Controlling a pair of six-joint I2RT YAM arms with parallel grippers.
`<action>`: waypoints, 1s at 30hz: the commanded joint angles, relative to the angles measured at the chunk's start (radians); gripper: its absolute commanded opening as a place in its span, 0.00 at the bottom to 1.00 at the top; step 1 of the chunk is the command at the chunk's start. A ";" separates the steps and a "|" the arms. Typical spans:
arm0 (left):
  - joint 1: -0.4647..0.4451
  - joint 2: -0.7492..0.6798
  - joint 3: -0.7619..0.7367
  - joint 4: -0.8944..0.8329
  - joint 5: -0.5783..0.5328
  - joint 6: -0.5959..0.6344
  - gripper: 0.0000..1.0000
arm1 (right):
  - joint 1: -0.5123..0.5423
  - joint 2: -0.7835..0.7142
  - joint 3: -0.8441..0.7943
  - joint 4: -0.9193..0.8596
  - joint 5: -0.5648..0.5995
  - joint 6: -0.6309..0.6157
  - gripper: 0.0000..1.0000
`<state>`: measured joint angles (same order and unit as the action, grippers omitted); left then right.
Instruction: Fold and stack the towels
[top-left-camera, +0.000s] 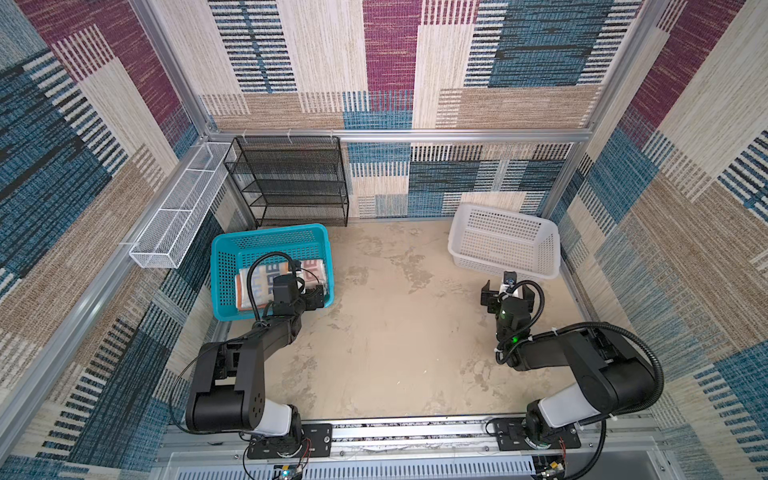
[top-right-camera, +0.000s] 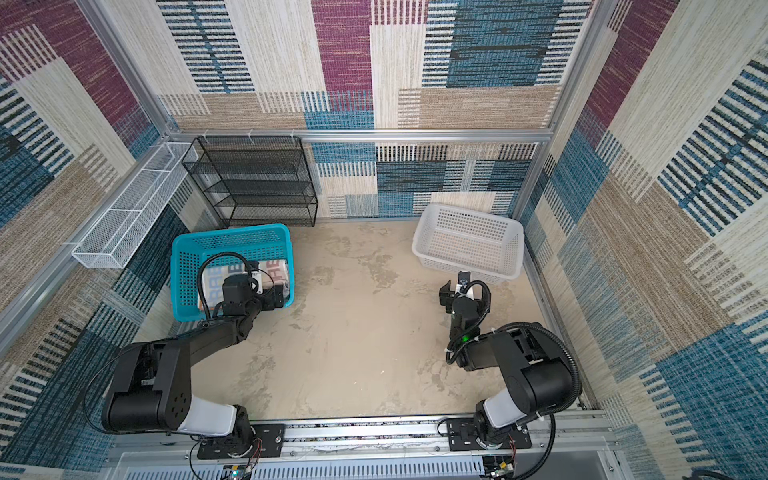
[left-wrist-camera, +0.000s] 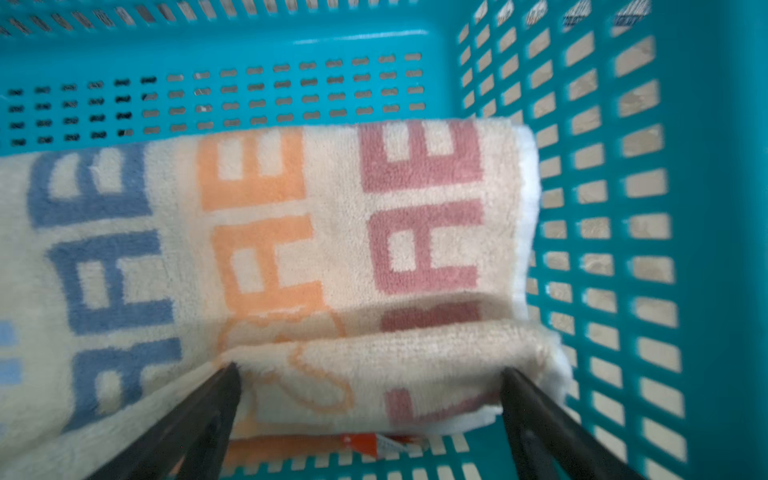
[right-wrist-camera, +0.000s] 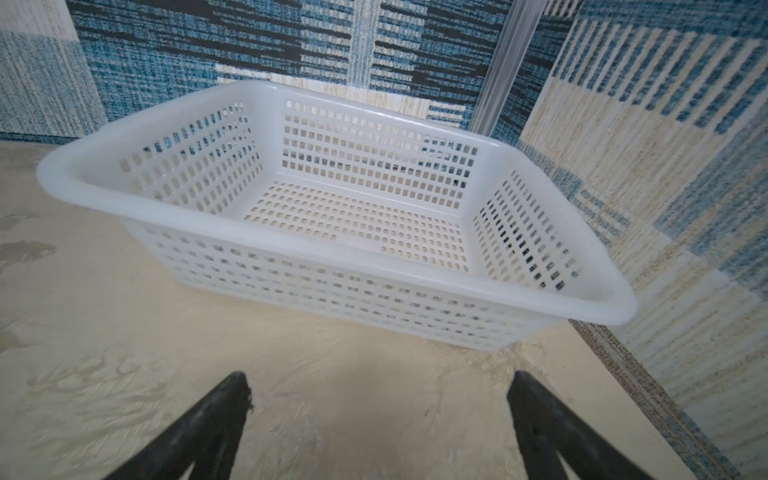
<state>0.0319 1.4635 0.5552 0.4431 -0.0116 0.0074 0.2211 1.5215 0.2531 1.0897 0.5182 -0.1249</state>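
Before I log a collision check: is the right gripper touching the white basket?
Apart. The right wrist view shows bare tabletop between the right gripper and the white basket.

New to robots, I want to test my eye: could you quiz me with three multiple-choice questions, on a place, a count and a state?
1. Where is the whitish terry towel with coloured lettering?
A. in the white perforated plastic basket
B. in the teal perforated plastic basket
C. gripped by the right end effector

2. How many plastic baskets are in view?
A. two
B. three
C. four

3. What is the right end effector's state?
A. shut on a towel
B. shut, empty
C. open, empty

1 B: teal walls surround the towel in the left wrist view.
2 A: both top views show only the teal one and the white one.
3 C: its jaws stand apart with nothing between.
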 joint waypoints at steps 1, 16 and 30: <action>0.046 0.051 -0.129 0.359 0.079 -0.042 1.00 | -0.072 -0.030 -0.059 0.227 -0.144 0.046 0.99; -0.037 0.065 -0.142 0.384 0.043 0.060 1.00 | -0.204 0.010 -0.054 0.215 -0.375 0.132 0.99; -0.027 0.070 -0.131 0.368 0.056 0.051 1.00 | -0.204 0.008 -0.053 0.208 -0.376 0.134 0.99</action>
